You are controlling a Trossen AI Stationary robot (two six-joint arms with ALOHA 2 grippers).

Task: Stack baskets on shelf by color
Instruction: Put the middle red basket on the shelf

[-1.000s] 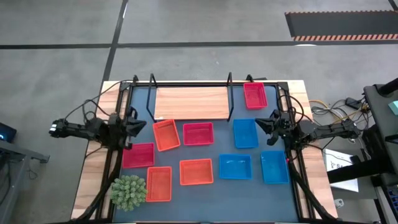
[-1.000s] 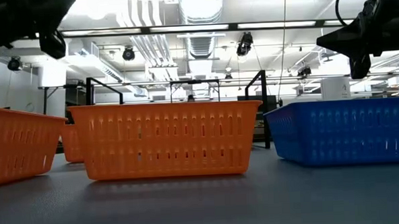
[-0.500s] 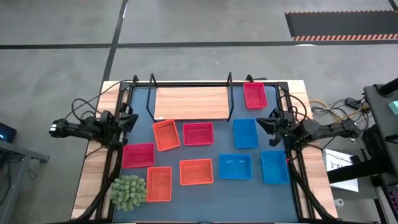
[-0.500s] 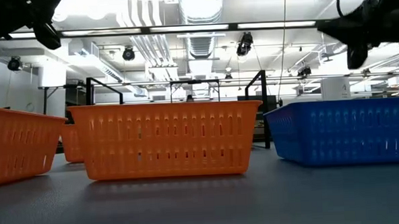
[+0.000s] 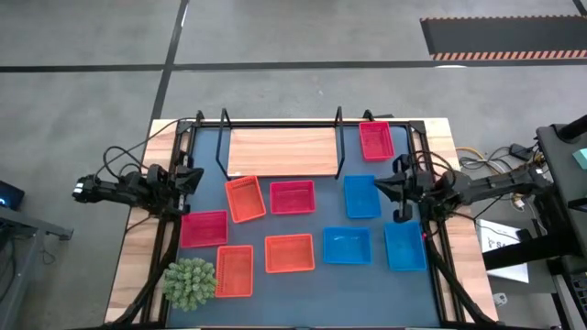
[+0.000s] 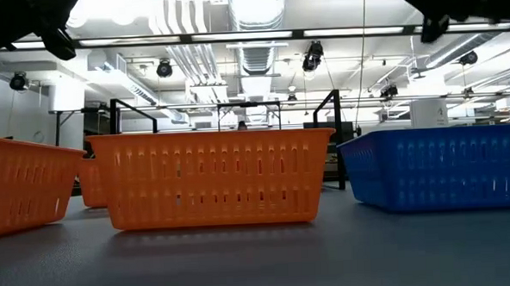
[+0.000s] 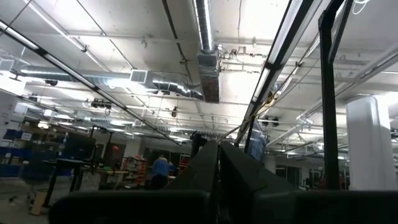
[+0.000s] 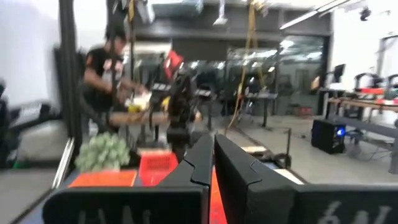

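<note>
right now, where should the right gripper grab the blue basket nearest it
Probably on the long rim wall of the blue basket facing the right gripper, coming straight down from above. It lies open side up with thin mesh walls, so one finger can drop inside and one outside that wall.

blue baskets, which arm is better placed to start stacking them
Right, probably. The right gripper hangs beside the blue baskets on the table's right side. The left gripper waits on the far side, nearer the red basket.

Low view crops the leftmost orange basket [image 6: 20, 183] and blue basket [image 6: 441, 168] at the edges; right wrist view's person [image 8: 106, 81] is blurry.
</note>
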